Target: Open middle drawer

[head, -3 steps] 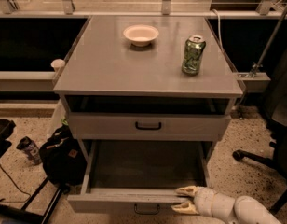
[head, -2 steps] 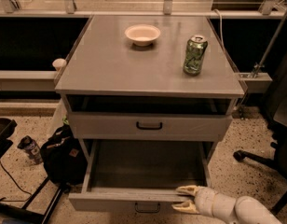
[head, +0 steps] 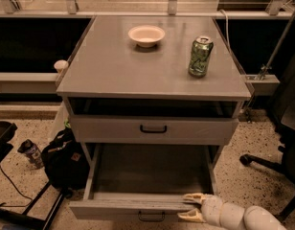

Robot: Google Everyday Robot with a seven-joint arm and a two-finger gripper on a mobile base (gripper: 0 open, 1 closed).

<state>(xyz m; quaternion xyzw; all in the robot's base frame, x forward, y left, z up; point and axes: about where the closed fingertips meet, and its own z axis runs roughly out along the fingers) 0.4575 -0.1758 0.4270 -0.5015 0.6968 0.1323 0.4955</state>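
Note:
The grey cabinet has a shut top drawer with a black bar handle. Below it the middle drawer stands pulled far out, its inside empty. Its flat front is at the bottom of the view, with the black handle at its centre. The lowest drawer is hidden under it. My gripper comes in from the lower right, at the right part of the drawer front. Its fingers are spread, one fingertip at the top edge, the other lower on the front.
A white bowl and a green can stand on the cabinet top. A black bag and a small bottle lie on the floor at left. An office chair base is at right.
The view has shifted very slightly. The drawer stays pulled out and the gripper stays at its front.

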